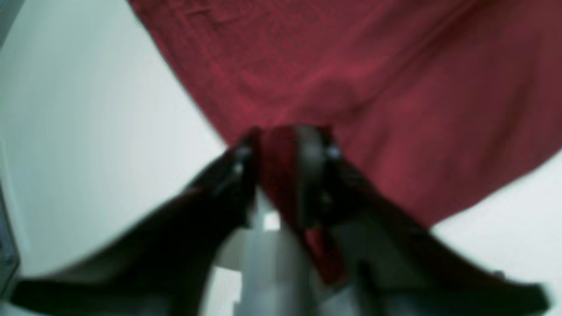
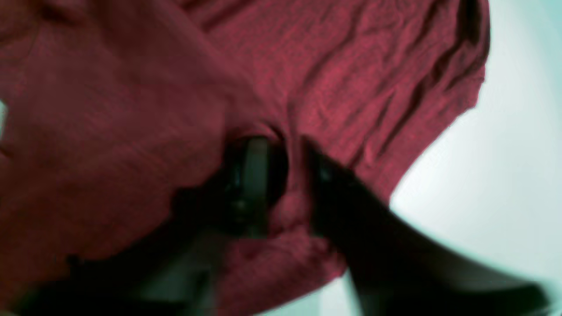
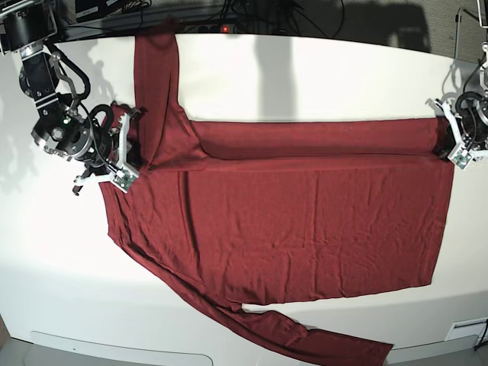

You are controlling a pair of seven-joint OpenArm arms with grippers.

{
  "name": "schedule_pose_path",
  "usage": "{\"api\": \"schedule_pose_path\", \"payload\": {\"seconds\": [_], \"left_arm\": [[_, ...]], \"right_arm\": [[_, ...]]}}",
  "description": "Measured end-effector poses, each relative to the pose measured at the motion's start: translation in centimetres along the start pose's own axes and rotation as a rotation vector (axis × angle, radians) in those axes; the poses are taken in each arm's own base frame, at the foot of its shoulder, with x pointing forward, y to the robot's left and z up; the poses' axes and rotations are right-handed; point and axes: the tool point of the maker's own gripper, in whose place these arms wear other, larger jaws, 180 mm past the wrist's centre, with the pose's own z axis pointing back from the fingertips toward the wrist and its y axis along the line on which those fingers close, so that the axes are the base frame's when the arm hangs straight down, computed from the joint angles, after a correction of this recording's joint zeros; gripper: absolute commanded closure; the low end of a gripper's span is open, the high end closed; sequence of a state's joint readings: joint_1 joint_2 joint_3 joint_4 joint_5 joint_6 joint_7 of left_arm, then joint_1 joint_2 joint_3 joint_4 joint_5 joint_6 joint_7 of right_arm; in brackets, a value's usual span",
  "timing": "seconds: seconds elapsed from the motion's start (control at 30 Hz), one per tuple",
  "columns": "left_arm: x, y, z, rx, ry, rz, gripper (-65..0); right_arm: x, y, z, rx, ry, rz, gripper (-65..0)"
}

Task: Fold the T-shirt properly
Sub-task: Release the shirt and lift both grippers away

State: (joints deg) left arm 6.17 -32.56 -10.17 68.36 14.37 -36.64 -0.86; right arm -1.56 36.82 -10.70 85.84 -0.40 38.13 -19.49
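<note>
The dark red T-shirt [image 3: 305, 213] lies spread across the white table [image 3: 320, 76]. Its far edge is folded over as a long band. One sleeve runs up at the far left, and another trails toward the near edge. My right gripper [image 3: 126, 149] is at the cloth's left end. Close up, that right gripper [image 2: 287, 166] has its jaws parted, with a bunch of T-shirt [image 2: 351, 66] between them. My left gripper [image 3: 446, 141] is at the band's right end. In its own view the left gripper [image 1: 285, 149] is also parted, with a fold of T-shirt [image 1: 351, 66] lying between the fingers.
Cables and a power strip [image 3: 221, 27] run along the table's back edge. The curved front edge [image 3: 114, 335] is close under the trailing sleeve. Both wrist views are blurred.
</note>
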Motion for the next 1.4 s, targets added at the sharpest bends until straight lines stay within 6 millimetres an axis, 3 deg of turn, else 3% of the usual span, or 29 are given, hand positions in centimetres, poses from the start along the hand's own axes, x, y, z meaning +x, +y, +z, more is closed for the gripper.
{"api": "schedule_pose_path", "payload": {"seconds": [0.07, 0.37, 0.5, 0.7, 0.87, 1.0, 1.23, 1.4], "left_arm": [[-0.2, 0.1, 0.1, 0.002, 0.012, 0.003, -20.8], [-0.2, 3.8, 2.1, 0.023, -0.005, 0.251, -20.8], [-1.2, 3.9, 2.7, 0.003, 0.039, 0.325, -20.7], [-1.7, 1.6, 3.0, -0.045, 0.008, 0.446, -20.7], [-1.7, -1.0, 2.8, -0.080, 0.000, 0.491, -20.7], [-1.6, -4.5, 2.4, -0.126, -0.003, 0.505, -20.7], [0.1, -8.6, 2.9, -0.171, -0.043, 0.499, -20.7], [-0.5, -9.7, 4.9, -0.158, -0.034, 0.513, -20.7]], "right_arm": [[-0.1, -0.1, 0.1, -0.003, 0.001, -0.001, -29.8], [1.9, -1.2, 0.2, 0.001, -0.062, -0.060, -29.8], [1.7, -0.9, 0.4, 0.028, -0.051, -0.105, -29.7], [2.6, 0.0, 2.6, 0.132, -0.025, -0.145, -29.7], [3.7, 2.6, 4.2, 0.210, -0.039, -0.128, -29.7], [2.6, 5.2, 5.3, 0.245, -0.021, -0.127, -29.7], [1.6, 8.6, 8.5, 0.318, -0.037, -0.235, -29.7], [0.2, 10.8, 10.1, 0.357, -0.003, -0.267, -29.7]]}}
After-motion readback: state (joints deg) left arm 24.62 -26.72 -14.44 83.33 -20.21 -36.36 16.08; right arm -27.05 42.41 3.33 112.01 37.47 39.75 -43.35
